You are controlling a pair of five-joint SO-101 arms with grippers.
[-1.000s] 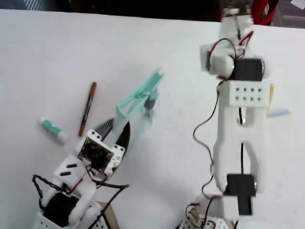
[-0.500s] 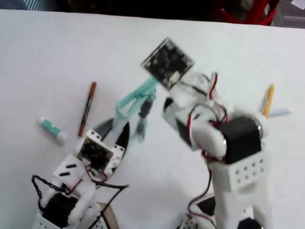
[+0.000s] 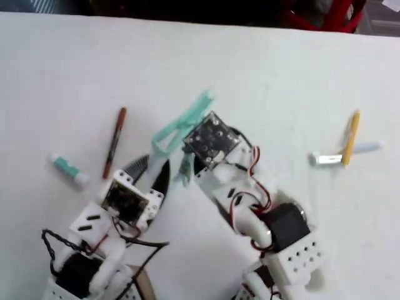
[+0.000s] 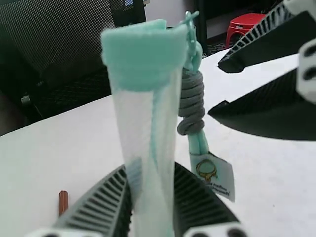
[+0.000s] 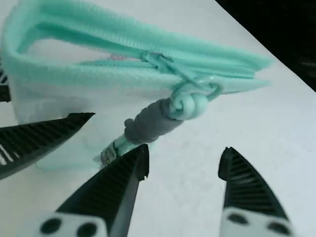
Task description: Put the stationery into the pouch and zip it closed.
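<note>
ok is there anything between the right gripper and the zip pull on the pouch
Nothing visible. The right gripper is open, with the grey zip pull hanging just ahead of its jaws and only bare table between. The left gripper clamps the pouch by its end, off to the side.

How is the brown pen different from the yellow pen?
The thin brown pen is dark reddish-brown, while the thin yellow pen is bright yellow. The brown pen lies by itself and touches nothing else, while the yellow pen lies across a pale stick. Both lie flat on the white table, outside the mint-green pouch.
</note>
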